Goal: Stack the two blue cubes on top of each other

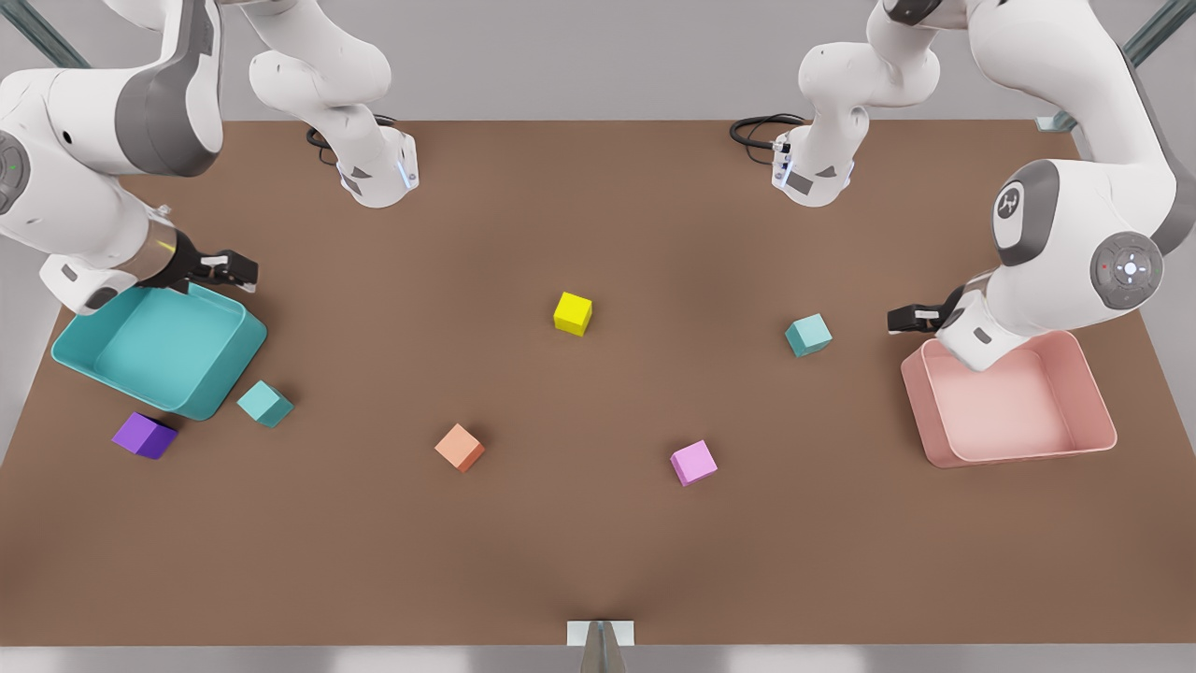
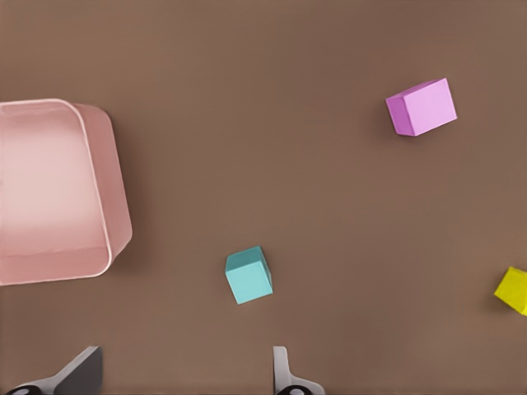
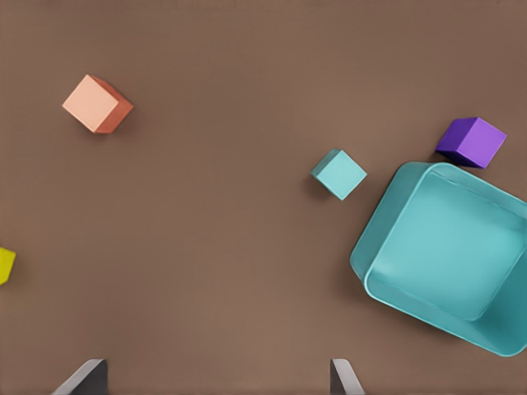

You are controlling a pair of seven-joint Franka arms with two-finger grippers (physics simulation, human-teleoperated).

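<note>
The left gripper [image 1: 899,320] hangs over the table [image 1: 598,561] at the pink bin's [image 1: 1103,411] edge, on the front view's right, fingers [image 2: 284,370] spread wide and holding nothing; one blue cube [image 1: 808,335] lies near it, well apart from the other blue cube [image 1: 264,404]. That second cube sits just beside the teal bin [image 1: 234,369], near the purple cube [image 1: 144,436]; the right gripper [image 1: 238,271] hovers above that bin's rim, likewise wide open and empty.

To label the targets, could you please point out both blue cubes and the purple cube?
blue cube beside the teal bin [image 1: 264,403], front view, top face.
blue cube near the pink bin [image 1: 808,334], front view, top face.
purple cube [image 1: 144,435], front view, top face.
</note>
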